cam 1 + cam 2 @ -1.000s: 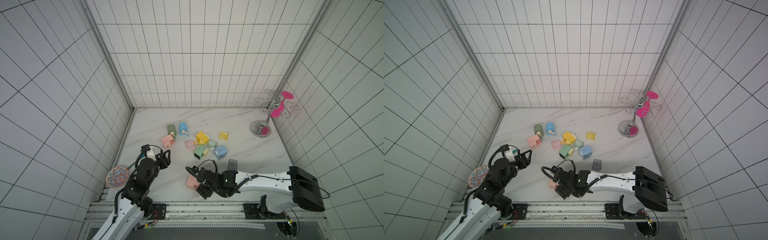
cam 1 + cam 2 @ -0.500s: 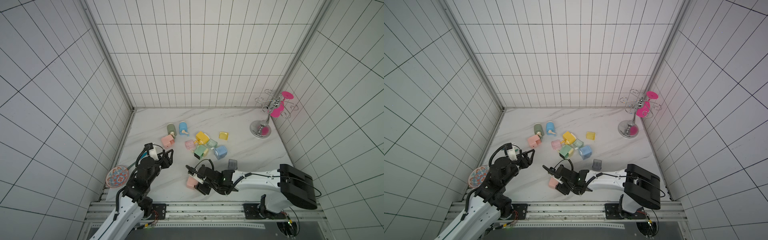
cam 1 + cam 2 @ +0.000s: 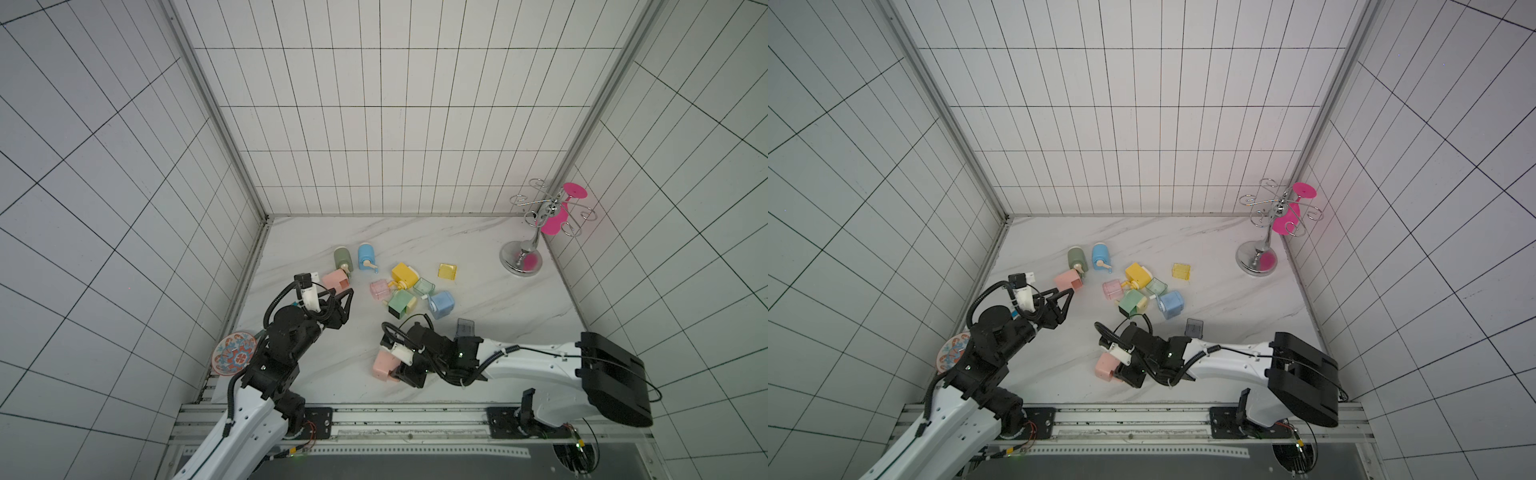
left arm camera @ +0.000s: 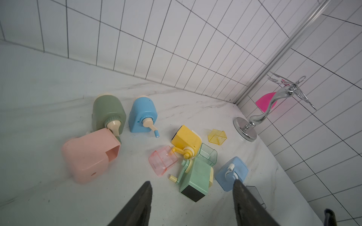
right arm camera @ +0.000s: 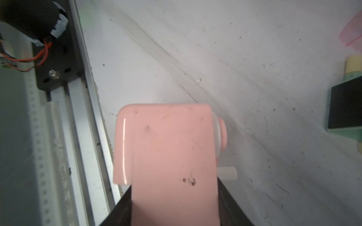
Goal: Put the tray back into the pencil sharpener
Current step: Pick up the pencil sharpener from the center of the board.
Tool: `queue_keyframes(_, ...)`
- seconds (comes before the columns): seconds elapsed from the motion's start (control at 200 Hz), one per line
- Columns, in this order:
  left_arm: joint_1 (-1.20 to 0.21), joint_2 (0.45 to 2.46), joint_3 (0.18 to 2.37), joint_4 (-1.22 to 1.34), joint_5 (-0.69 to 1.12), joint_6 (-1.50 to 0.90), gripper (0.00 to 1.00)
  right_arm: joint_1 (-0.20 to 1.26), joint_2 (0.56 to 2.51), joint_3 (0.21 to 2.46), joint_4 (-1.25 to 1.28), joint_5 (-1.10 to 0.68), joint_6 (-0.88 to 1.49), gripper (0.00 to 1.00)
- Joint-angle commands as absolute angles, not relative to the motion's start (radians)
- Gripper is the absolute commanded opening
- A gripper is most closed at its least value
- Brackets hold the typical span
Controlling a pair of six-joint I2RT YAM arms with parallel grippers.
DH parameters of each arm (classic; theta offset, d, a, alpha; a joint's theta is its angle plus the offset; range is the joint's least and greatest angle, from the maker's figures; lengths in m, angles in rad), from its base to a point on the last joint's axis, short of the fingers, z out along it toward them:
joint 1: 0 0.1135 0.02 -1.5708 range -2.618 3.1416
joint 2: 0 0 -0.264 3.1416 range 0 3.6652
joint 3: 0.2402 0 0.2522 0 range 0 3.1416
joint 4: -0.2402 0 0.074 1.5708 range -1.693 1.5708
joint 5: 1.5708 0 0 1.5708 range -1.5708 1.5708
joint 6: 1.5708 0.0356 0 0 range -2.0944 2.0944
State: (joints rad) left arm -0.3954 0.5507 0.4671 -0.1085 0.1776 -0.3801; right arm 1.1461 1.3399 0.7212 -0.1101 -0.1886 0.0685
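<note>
Right gripper [image 5: 174, 185]: closed on the pink sharpener [image 5: 166, 140]. One dark finger [image 5: 121, 211] bears on each side wall of the body. The rounded end of the body points away from the wrist, and the white crank stub [image 5: 228, 173] projects from one side. Whether the body rests on the bench [image 3: 345, 374] or is lifted cannot be told. In both top views this sharpener is near the front edge, about midway along it.

Left gripper [image 4: 192, 181]: open and holding nothing. The fingers [image 4: 141, 203] stand well apart above the left half of the bench.

Task tray: the pink tray [image 4: 162, 160] lies on the bench in the centre cluster, well apart from both grippers. It is just beside the crank of the yellow sharpener [image 4: 186, 140].

Centre cluster:
- Green sharpener [image 4: 195, 176], on its side, just beside the pink tray.
- Green tray [image 4: 207, 154], between the yellow and green sharpeners.
- Light-blue sharpener [image 4: 232, 172], on the right of the cluster.
- Yellow tray [image 4: 217, 137], a little apart toward the back.

A second pink sharpener [image 4: 90, 154] lies near the left edge and shows an open tray slot. An olive sharpener [image 4: 108, 111] touches it, and a blue sharpener [image 4: 143, 115] lies beside that.

A grey tray [image 3: 464, 328] lies just beside the right arm. A chrome rack [image 3: 521, 259] stands in the back right corner.
</note>
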Motion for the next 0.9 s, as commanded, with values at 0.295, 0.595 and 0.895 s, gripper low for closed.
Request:
queue_keyframes(0.295, -0.512, 0.581, 0.745, -0.465, 0.787, 0.791, 0.87, 0.74, 1.073, 0.764, -0.287, -1.035, 0.333, 0.0)
queue_keyframes(0.595, -0.804, 0.742, 0.757, -0.526, 0.671, 0.893, 0.98, 0.739, 1.089, 0.812, -0.298, -1.243, 0.249, 0.0)
queue_keyframes(0.895, -0.839, 0.763, 0.679, -0.414, 0.804, 0.804, 0.93, 0.781, 1.111, 0.777, -0.031, -1.281, 0.413, 0.0)
